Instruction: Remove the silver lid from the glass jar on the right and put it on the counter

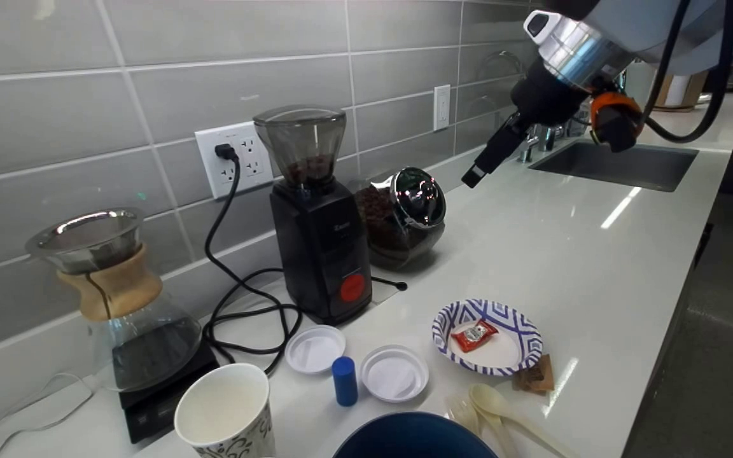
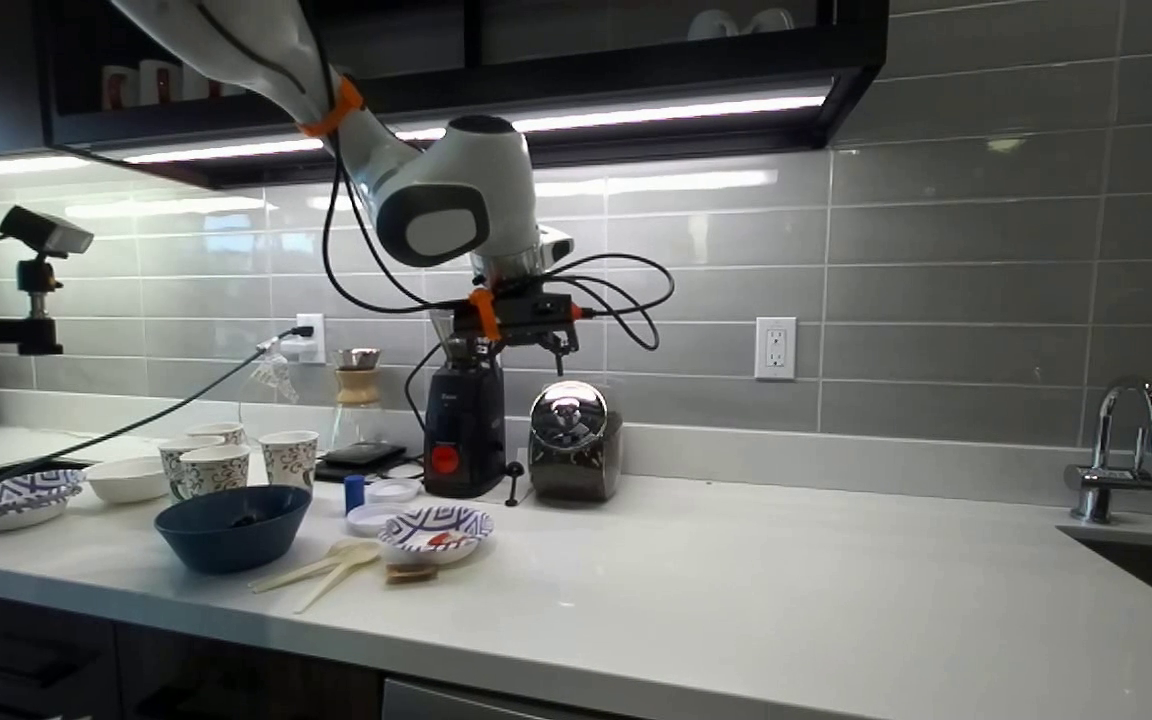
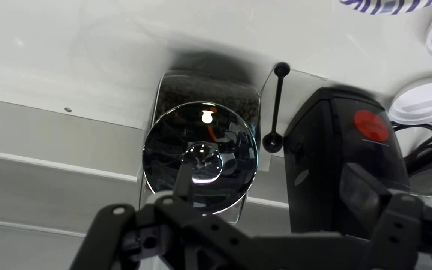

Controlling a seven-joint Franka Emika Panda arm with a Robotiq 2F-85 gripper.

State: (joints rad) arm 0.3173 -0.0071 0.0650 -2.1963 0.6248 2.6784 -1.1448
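The shiny silver lid has a round centre knob and sits on the slanted mouth of the glass jar. Lid and jar also show in an exterior view. The jar holds dark brown contents and stands on the white counter. My gripper is open and empty, above the jar and apart from the lid. In the wrist view, the open gripper has one finger overlapping the lid and the other overlapping the black grinder. The jar's lower wall shows there too.
The black grinder stands right beside the jar, with a black scoop between them. A patterned bowl, white discs, a blue bowl and a carafe are nearby. The tiled wall is behind. A sink lies farther along.
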